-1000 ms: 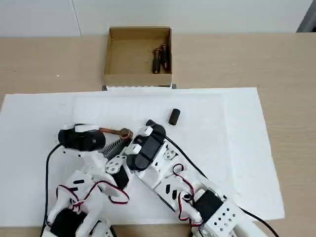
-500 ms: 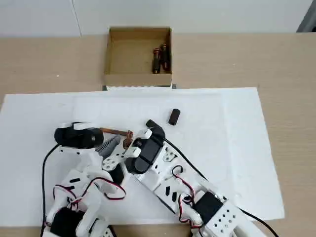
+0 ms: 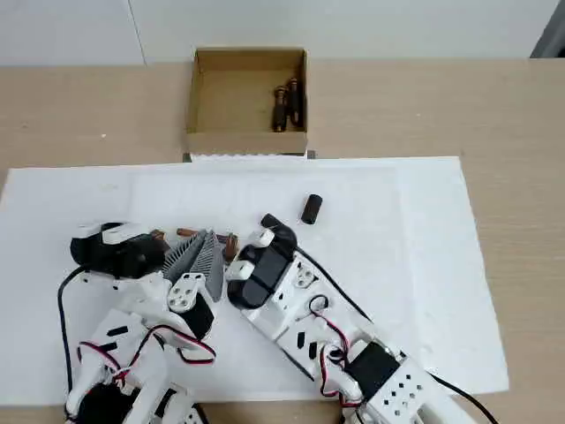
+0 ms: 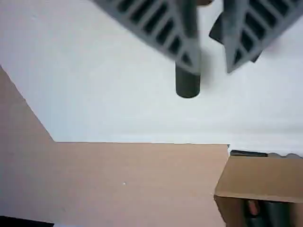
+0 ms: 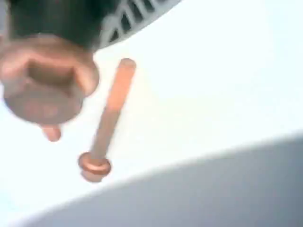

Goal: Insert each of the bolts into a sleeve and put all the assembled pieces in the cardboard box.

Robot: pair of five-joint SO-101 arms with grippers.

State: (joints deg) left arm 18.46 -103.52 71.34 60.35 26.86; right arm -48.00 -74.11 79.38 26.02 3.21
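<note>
Bolt (image 5: 108,118) lies loose on the left half of the sheet (image 3: 397,265), by the left claw (image 3: 201,246), which is spread wide. Right claw (image 3: 249,240) grips a sleeve (image 3: 267,220) with a bolt head (image 5: 47,90) poking out, seemingly joined. Next, I'd guess: carry it to the box (image 3: 247,141) past the far edge.

One cardboard box (image 3: 201,97) at the top of the frame holds two assembled pieces (image 3: 280,108); lower down lie two loose sleeves (image 3: 311,209) and two copper bolts (image 5: 109,118).
</note>
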